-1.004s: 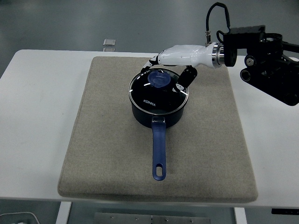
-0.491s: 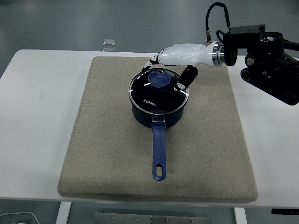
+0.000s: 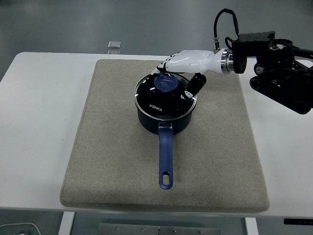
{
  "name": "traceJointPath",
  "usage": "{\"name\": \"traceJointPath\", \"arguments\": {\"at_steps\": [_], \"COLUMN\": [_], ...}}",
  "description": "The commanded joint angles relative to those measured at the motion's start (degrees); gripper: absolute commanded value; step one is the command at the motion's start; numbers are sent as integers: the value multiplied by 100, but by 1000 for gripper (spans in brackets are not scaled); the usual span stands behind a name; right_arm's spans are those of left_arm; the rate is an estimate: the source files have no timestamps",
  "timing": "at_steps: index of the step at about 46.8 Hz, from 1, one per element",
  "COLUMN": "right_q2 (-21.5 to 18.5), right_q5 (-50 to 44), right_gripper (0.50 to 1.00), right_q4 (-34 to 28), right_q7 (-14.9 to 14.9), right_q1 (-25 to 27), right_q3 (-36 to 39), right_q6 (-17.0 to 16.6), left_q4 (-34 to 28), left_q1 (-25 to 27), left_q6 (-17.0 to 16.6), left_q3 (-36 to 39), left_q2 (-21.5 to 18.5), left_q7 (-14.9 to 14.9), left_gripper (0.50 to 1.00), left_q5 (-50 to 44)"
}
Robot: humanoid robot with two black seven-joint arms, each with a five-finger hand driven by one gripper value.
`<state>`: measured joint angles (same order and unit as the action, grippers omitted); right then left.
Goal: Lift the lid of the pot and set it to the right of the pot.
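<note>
Since the earlier frame, the right hand [image 3: 182,68], white-shelled with black finger segments, has shifted slightly left and lower, closing in over the far side of the pot; nothing else has moved.

One dark blue saucepan [image 3: 165,115] stands on the mat, toward its far centre, its single long blue handle [image 3: 166,159] pointing at the near table edge.

One round dark glass lid [image 3: 166,98] with a metal rim sits seated on the pot, white lettering showing on its near part. One blue knob [image 3: 168,83] rises at the lid's centre.

One right hand: fingers [image 3: 163,66] loosely curled, reaching over the far rim to just beside the knob; the thumb [image 3: 193,85] hangs down apart from them over the lid's right edge. The hand stands partly open around the knob. Whether any finger touches it cannot be told; nothing is lifted.

One black right arm [image 3: 276,68] with one looped cable enters from the right edge.

One rectangular beige fabric mat [image 3: 107,147] covers the middle of one white table [image 3: 34,122].

One small clear square item [image 3: 114,44] lies at the table's far edge, well apart from the pot.
</note>
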<state>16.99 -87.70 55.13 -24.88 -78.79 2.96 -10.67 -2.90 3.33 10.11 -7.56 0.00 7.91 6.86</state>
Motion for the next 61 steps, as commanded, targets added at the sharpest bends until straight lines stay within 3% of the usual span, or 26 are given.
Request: {"name": "traceJointPath", "arguments": {"at_steps": [1,26,38,49,57,61], "right_q2": [-12,-144,-144,-152,-152,-152], "right_q5": [-11,-11,-2,-2,-2,-2], "right_gripper": [899,897,842,838,740,648], "right_q4": [-11,-28,-28,-28,-37,-37], "right_q7": [1,9,9,27,27,36], "right_q1": [48,48,57,65,66,66], "right_q3": [-6,3,3,3,3,3], "right_q6": [12,4,4,4,-5,-14], "left_q4": [0,0,0,0,0,0], "left_q1": [1,1,1,1,1,1], "left_q6": [0,0,0,0,0,0], "left_q3": [0,0,0,0,0,0], "left_q2": [0,0,0,0,0,0], "left_q7": [0,0,0,0,0,0], "left_gripper": [1000,1000,1000,1000,1000,1000], "left_q5": [8,8,-1,-1,-1,-1]}}
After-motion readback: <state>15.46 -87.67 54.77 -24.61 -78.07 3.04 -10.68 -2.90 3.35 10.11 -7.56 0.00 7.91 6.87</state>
